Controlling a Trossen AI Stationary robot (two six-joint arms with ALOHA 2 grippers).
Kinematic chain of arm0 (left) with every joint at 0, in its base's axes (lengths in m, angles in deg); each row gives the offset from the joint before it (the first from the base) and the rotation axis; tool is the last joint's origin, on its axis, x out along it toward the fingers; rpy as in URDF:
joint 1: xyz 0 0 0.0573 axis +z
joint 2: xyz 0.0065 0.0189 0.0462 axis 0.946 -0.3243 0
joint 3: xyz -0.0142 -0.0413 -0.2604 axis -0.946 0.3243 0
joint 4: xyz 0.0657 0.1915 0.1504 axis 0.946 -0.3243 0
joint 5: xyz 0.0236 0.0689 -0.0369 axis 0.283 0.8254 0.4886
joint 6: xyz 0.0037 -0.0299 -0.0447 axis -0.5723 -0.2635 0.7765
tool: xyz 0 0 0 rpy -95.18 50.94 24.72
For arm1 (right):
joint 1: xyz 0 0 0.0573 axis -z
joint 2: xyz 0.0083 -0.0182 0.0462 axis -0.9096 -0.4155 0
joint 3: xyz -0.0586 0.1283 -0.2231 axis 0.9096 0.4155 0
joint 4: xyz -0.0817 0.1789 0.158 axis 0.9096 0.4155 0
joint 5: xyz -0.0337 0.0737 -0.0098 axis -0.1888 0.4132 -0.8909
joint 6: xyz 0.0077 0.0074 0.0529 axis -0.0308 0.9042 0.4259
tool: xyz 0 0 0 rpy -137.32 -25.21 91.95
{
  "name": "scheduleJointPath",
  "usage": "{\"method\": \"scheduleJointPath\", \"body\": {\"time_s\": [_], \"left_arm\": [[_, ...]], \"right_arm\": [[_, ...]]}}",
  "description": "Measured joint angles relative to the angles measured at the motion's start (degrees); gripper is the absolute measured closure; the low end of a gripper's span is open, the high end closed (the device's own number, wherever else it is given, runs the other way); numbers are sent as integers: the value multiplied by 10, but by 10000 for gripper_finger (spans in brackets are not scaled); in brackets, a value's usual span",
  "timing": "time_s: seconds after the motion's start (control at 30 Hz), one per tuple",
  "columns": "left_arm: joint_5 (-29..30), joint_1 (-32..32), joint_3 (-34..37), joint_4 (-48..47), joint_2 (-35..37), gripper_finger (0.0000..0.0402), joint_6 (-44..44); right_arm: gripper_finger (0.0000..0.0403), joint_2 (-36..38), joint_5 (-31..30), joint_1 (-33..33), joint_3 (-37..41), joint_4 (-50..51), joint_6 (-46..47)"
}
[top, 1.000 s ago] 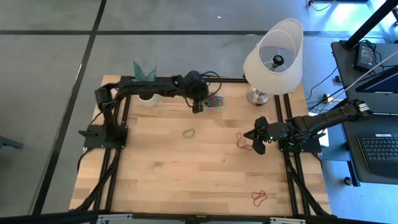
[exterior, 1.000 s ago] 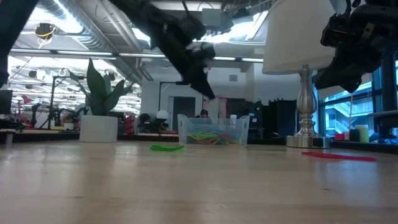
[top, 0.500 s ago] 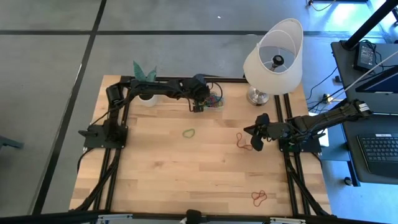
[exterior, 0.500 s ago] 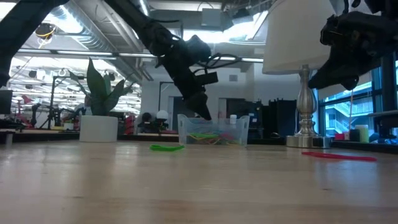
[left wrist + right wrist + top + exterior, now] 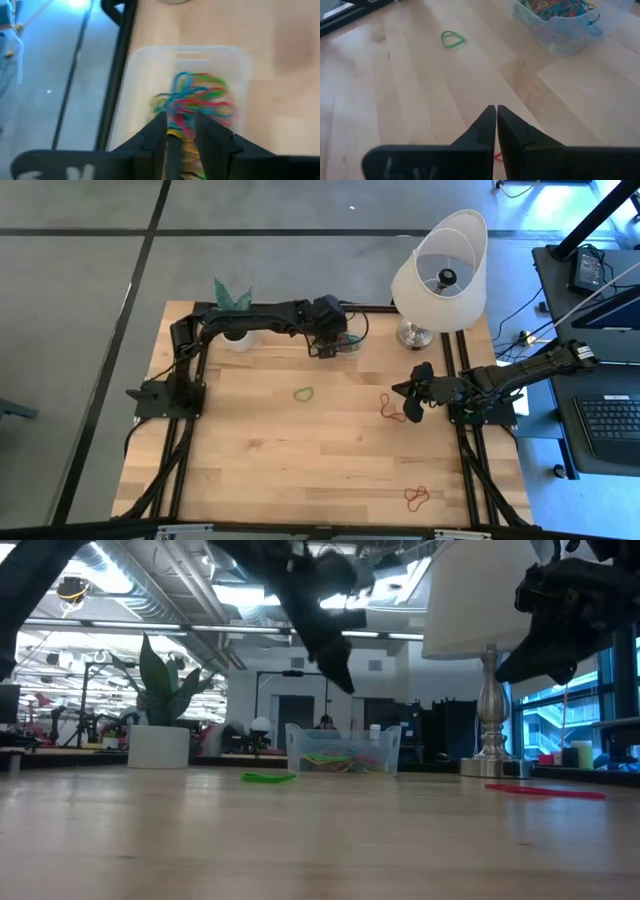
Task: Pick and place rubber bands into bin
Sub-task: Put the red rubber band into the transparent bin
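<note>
I see a gray floor point(image 5: 90, 260) with dark lines around the wooden table point(image 5: 260, 460). A white lamp point(image 5: 440, 265) stands at the table's far corner, and a plant in a white pot point(image 5: 158, 745) at the other. A desk with a keyboard point(image 5: 608, 420) sits beside it. Long ceiling lights point(image 5: 130, 635) glow in the big room behind.

No text, label, brand or number can be read anywhere in these views. The right wrist view shows faint pale marks on the dark body of the right arm's hand point(image 5: 496, 125), and the left wrist view shows a similar pale smudge behind the left arm's hand point(image 5: 180, 137), but neither can be made out as letters or digits.
</note>
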State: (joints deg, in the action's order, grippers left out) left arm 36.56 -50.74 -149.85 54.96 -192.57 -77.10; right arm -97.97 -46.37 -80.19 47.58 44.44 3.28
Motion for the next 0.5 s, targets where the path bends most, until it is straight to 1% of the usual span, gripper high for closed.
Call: {"method": "scheduleJointPath", "body": {"time_s": [0.03,0.1,0.2,0.23,0.33,0.43,0.5], "left_arm": [[1,-10,-5,-16,6,314,13],[5,-33,-9,-16,17,336,38],[14,-72,-9,-47,30,384,84],[14,-85,-9,-58,32,392,100],[10,-122,9,-70,42,399,148],[10,-161,53,-64,57,400,193],[8,-190,90,-47,71,399,227]], "right_arm": [[382,0,0,0,0,-1,0],[382,0,0,0,0,-4,0],[382,-1,0,0,0,-10,-1],[382,-1,0,0,0,-11,-2],[382,-1,0,0,0,-12,-4],[382,-1,0,0,0,-15,-15],[382,-1,0,0,0,-16,-5]]}}
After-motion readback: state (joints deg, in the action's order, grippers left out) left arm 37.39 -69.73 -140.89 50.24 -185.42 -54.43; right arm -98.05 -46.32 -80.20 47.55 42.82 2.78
